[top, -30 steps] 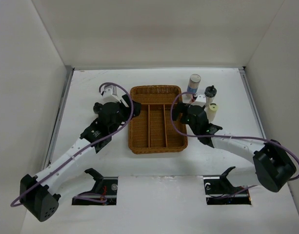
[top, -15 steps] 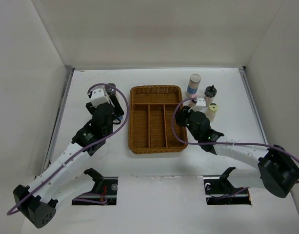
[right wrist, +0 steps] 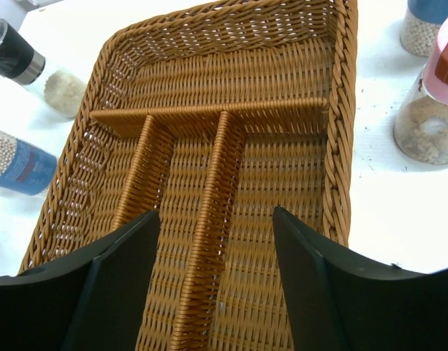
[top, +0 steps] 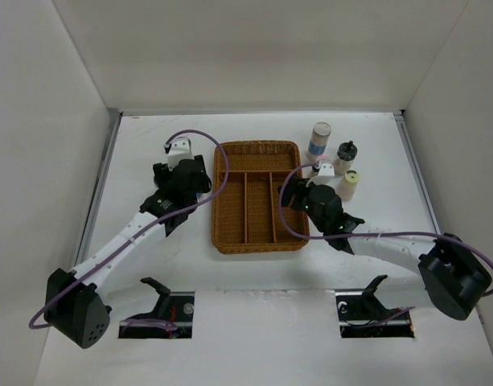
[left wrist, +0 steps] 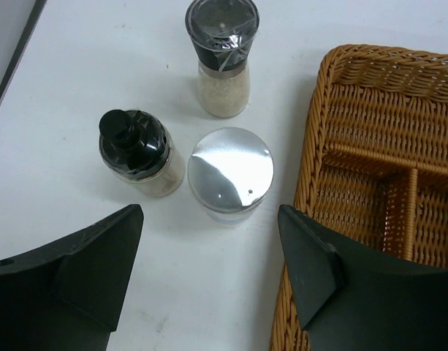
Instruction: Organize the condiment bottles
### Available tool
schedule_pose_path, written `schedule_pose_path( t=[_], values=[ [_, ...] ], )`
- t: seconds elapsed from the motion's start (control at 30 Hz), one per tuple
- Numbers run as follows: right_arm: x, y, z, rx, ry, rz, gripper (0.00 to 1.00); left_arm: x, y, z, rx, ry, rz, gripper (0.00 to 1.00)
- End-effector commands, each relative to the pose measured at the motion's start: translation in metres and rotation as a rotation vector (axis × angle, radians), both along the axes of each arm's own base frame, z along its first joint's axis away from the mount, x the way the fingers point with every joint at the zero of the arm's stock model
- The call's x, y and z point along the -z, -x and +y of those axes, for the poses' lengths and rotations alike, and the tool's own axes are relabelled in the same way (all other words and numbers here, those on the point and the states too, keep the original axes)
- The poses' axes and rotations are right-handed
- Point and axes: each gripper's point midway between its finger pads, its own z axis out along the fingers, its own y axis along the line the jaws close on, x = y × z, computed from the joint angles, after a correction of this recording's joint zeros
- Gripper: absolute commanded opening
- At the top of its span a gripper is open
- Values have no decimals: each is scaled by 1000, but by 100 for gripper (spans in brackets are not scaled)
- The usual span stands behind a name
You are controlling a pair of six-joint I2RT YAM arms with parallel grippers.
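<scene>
Left claw (left wrist: 210, 219), spread and empty, is swinging back over the silver-capped bottle (left wrist: 230, 174) on the tabletop (left wrist: 77, 58) beside the tray (left wrist: 315, 139), likely lining up a first pick; right claw (right wrist: 213, 219) is hovering spread.

The white table (top: 391, 201) is carrying a wicker tray (top: 256, 146) at its middle. Three bottles (left wrist: 230, 174) are standing on the tray's left, toward the far left corner. Another cluster of bottles (top: 318, 141) is standing just right of it, toward the far edge.
</scene>
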Motion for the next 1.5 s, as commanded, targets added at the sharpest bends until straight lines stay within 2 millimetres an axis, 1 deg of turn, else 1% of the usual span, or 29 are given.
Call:
schedule_pose_path(
  t=[0.0, 0.13, 0.23, 0.4, 0.53, 0.67, 0.77, 0.83, 0.87, 0.93, 1.07, 1.17, 1.23, 1.33, 1.4, 1.47],
  values=[
    [-20, -3, 8, -14, -48, -60, 72, -18, -21, -8, 25, 47, -57, 74],
    [-22, -2, 9, -17, -52, -63, 74, -6, -33, -13, 45, 62, -32, 73],
    [-22, -2, 10, -21, -48, -63, 74, 2, -38, -14, 48, 72, -16, 73],
    [-20, -2, 14, -32, -42, -59, 74, 6, -47, -9, 36, 77, -18, 73],
    [-19, -2, 14, -34, -41, -56, 74, 15, -55, -6, 38, 102, 0, 73],
    [-21, 0, 14, -35, -49, -61, 74, 15, -60, -5, 30, 126, -8, 66],
    [-21, 0, 13, -35, -49, -61, 74, 12, -62, -7, 32, 127, -12, 53],
    [-23, 1, 13, -35, -53, -65, 74, 5, -62, -8, 34, 132, -27, 42],
    [-23, 1, 13, -35, -54, -66, 74, -4, -61, -9, 38, 134, -47, 38],
    [-25, 1, 12, -34, -61, -70, 74, -24, -61, -10, 37, 142, -90, 36],
    [-27, 3, 11, -35, -74, -74, 74, -76, -62, -12, 33, 166, -199, 34],
    [-28, 3, 11, -35, -78, -74, 74, -110, -66, -23, 57, 195, -264, 34],
    [-26, 3, 11, -35, -77, -70, 74, -124, -73, -34, 77, 204, -288, 34],
    [-27, 3, 10, -31, -79, -70, 74, -138, -89, -55, 118, 225, -314, 34],
    [-26, 3, 9, -28, -79, -69, 74, -142, -102, -71, 156, 240, -328, 34],
    [-24, 2, 9, -28, -76, -65, 74, -143, -117, -85, 183, 251, -331, 34]
  ],
)
